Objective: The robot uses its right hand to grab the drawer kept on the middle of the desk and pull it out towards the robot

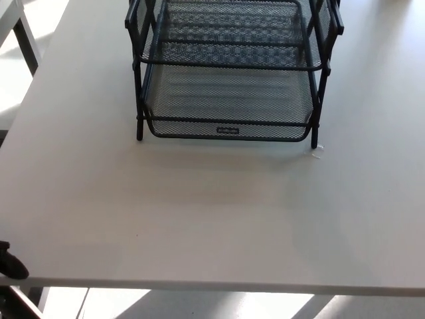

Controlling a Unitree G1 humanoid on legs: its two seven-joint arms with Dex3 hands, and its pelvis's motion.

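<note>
1. Only a black tip of the left hand (12, 263) shows, at the near left edge of the desk (199, 212); whether its fingers are apart or together cannot be told, and the right hand is out of view.
2. The black mesh drawer (229, 100) sits in the bottom of its rack (138, 80), on the far middle of the desk.
3. A small white scrap (316, 151) lies just beside the rack's front right foot.
4. The desk in front of the drawer is bare.
</note>
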